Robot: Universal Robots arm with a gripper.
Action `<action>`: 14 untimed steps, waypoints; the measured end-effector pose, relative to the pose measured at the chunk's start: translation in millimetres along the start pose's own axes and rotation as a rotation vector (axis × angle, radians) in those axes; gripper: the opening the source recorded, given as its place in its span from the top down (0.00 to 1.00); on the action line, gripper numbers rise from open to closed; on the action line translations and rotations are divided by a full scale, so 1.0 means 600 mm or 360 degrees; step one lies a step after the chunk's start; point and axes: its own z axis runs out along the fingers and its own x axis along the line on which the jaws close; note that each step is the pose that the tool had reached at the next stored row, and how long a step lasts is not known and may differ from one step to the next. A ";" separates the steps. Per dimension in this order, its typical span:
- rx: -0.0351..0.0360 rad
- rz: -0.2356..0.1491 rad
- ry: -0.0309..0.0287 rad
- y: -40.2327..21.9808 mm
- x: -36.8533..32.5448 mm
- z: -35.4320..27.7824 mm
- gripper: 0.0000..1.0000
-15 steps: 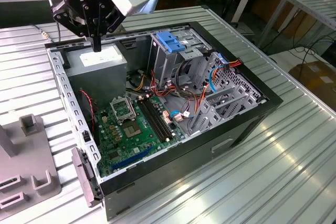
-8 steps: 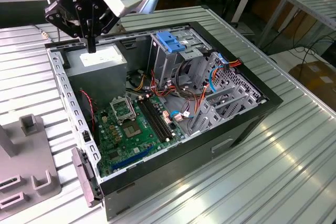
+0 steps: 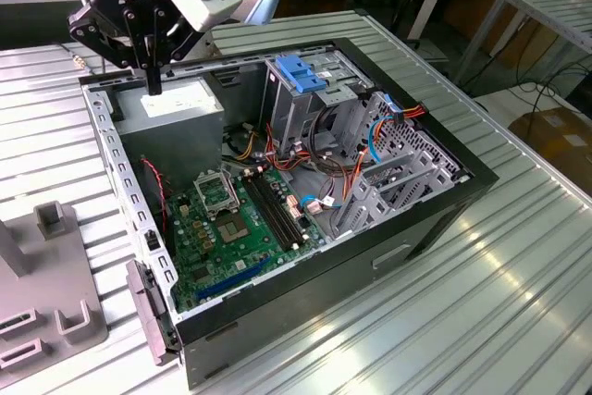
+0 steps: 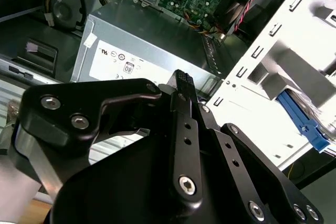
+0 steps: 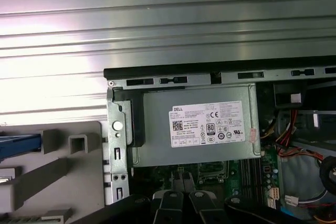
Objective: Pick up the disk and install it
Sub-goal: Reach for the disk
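Gripper [image 3: 154,88] hovering over the power-supply box [image 3: 176,113], fingers pressing together on nothing; disk [image 4: 303,123] sitting outside the case [image 3: 116,159].
Exterior view: gripper hanging just above the box, with the grey fixture [image 3: 55,312] lying beside the case on the exterior view's left. Second wrist view: a blue carrier edge, taken to be the disk's, resting past the case wall. First wrist view: the same blue edge [image 5: 18,145] lying in the fixture. Judging it stiff, fairly heavy and shock-sensitive. Gripping across the frame's long edges looks safest, keeping off the label face.
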 end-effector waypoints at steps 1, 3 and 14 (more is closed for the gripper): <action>0.0000 0.0000 0.00002 0.000 0.002 0.000 0.90; 0.0000 0.0000 0.00001 0.000 0.005 0.000 0.90; 0.0000 0.0000 0.00007 -0.002 0.020 0.000 0.90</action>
